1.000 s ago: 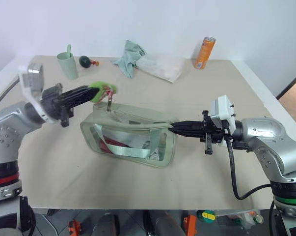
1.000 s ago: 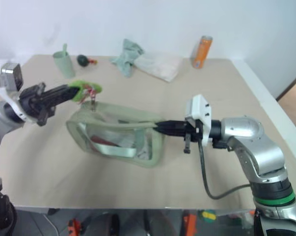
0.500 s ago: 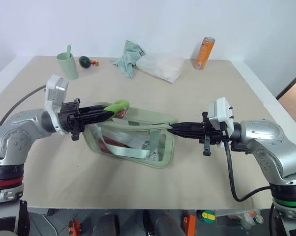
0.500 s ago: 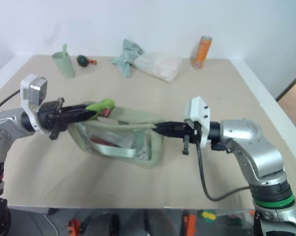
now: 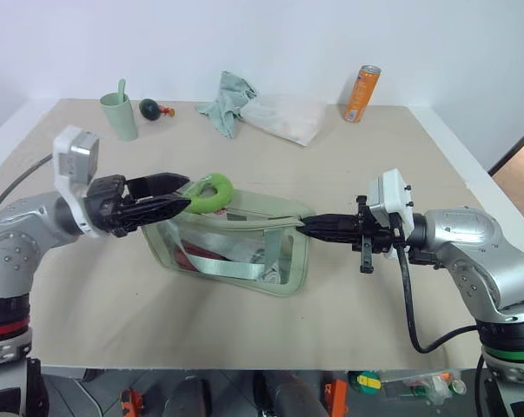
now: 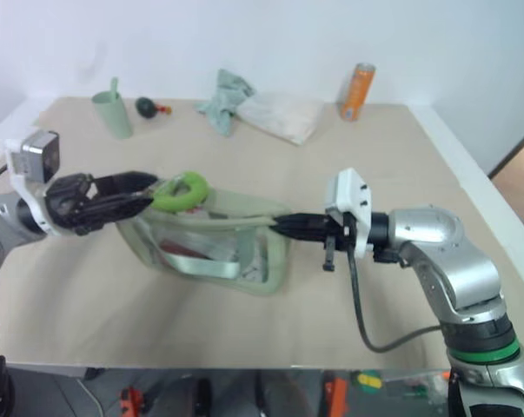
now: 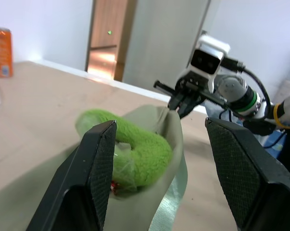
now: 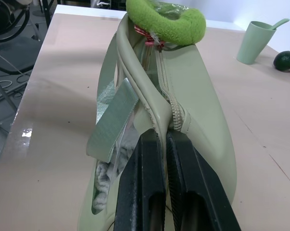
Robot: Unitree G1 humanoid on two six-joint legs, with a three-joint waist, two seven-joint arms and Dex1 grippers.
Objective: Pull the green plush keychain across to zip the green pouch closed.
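Observation:
The green pouch (image 5: 244, 248) lies mid-table with its top zipper (image 8: 176, 110) drawn shut along its length. At the pouch's left end the green plush keychain (image 5: 209, 192) rests free, curled into a ring on top. My left gripper (image 5: 189, 193) is open just to the left of it, one finger (image 7: 94, 178) on each side and neither touching the plush. My right gripper (image 5: 310, 228) is shut on the fabric at the pouch's right end, fingers (image 8: 147, 192) pinching beside the zipper's end.
Along the table's far side stand a mint cup (image 5: 119, 113) with a spoon, a small dark green ball toy (image 5: 149, 108), a teal cloth (image 5: 229, 100), a clear plastic bag (image 5: 283, 119) and an orange can (image 5: 363, 93).
My left gripper brought the keychain down from its raised spot onto the pouch's left end, then opened and let it go. The right gripper kept its hold.

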